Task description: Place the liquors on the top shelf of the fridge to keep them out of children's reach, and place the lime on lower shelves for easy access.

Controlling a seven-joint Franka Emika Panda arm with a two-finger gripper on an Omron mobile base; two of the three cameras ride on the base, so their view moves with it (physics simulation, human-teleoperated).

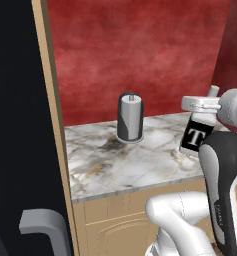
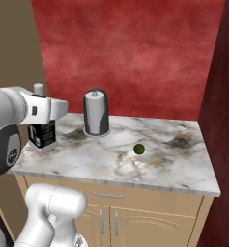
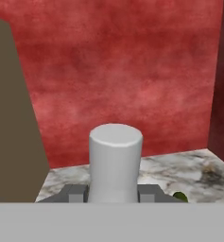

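Readable text: one white capital "T".
Carrier: black label on the clear square glass liquor bottle [image 1: 197, 137], seen in the left base view (the letter faces that camera squarely).
Same bottle, right base view: the dark label side shows [image 2: 43, 133], but no letter can be made out there.
Bottle cap, hand view: plain pale grey cylinder [image 3: 115, 160], no marking.
Other lettering, numbers or signs: none legible.
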